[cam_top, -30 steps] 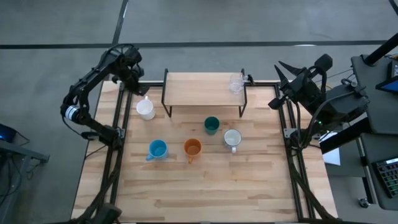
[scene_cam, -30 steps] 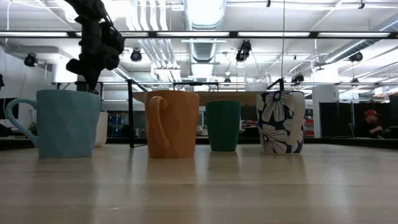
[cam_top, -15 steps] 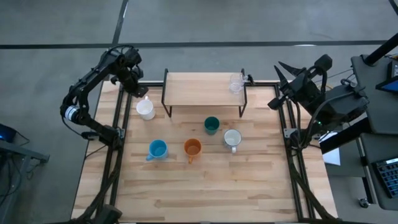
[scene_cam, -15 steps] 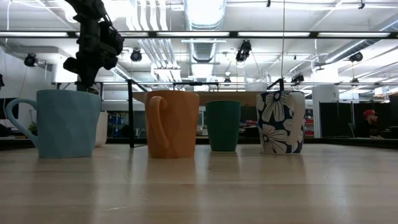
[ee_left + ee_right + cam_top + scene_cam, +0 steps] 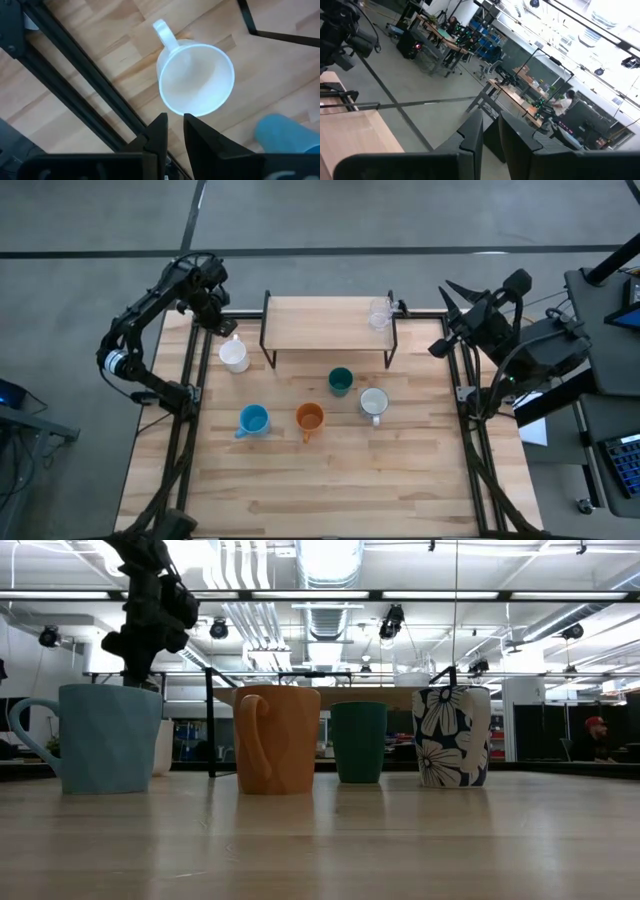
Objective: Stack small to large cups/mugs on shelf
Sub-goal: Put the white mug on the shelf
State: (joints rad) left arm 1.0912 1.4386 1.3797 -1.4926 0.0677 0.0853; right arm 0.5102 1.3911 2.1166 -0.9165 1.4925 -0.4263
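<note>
A white mug [image 5: 233, 355] stands upright on the table left of the shelf [image 5: 328, 332]; it also shows in the left wrist view [image 5: 196, 80], handle toward the table's far edge. A clear glass [image 5: 379, 313] stands on the shelf's right end. A teal cup [image 5: 340, 381], a white flowered mug [image 5: 373, 403], an orange mug [image 5: 309, 418] and a light blue mug [image 5: 253, 420] stand on the table in front of the shelf. My left gripper [image 5: 175, 125] hovers slightly open above the white mug's far-left side, clear of it [image 5: 137, 675]. My right gripper [image 5: 490, 132] is slightly open beyond the table's right far corner [image 5: 447, 332].
The shelf's black legs [image 5: 267, 340] stand close to the right of the white mug. The table's dark frame rail [image 5: 75, 100] runs along its left edge under my left arm. Open wood lies along the table's near half [image 5: 330, 490]. A person [image 5: 598, 735] sits far off in the room.
</note>
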